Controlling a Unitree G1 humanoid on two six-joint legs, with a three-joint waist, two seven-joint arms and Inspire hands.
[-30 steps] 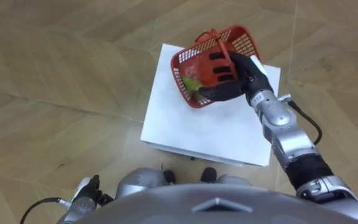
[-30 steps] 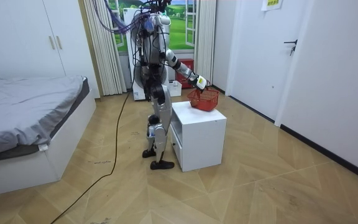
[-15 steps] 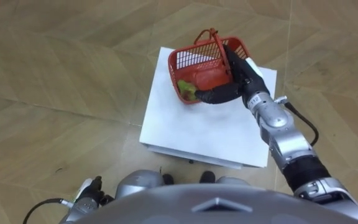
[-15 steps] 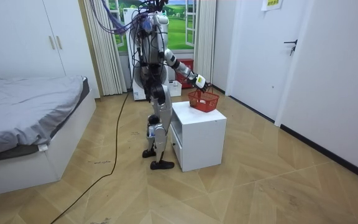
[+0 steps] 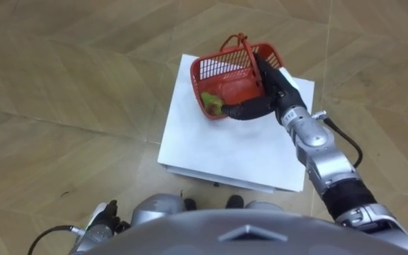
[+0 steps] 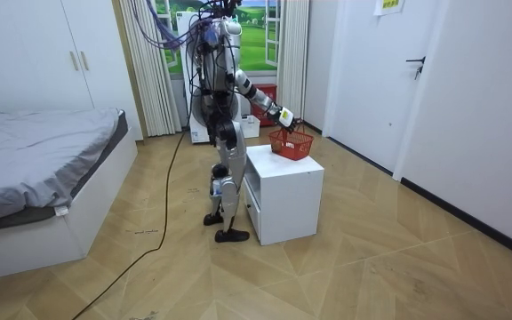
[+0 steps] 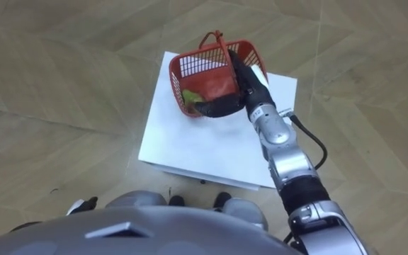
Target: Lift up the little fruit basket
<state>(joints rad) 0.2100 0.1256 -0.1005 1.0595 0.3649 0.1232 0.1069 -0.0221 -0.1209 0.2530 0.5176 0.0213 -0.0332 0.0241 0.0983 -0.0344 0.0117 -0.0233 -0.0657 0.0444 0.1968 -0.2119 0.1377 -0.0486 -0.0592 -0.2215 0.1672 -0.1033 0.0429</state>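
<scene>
The robot stood at the near side of the white bedside cabinet, its right arm reaching out across the top. The red fruit basket was at the far half of the cabinet top, tipped so that its open mouth faced back toward the robot, with its hoop handle standing up untouched. The right hand was at the basket's right-hand wall: the fingers were hooked over the rim and down inside the mesh, while the thumb curled along the outside beneath, so the wall was between them but not pinched. A green fruit lay in the bottom. The left hand hung low, well short of the cabinet's near edge and idle. By my reading the hand had opened and was letting go of the basket, though whether the base was resting on the cabinet top or fully clear of it could not be told. What remained was to draw the hand back and leave the basket there.
</scene>
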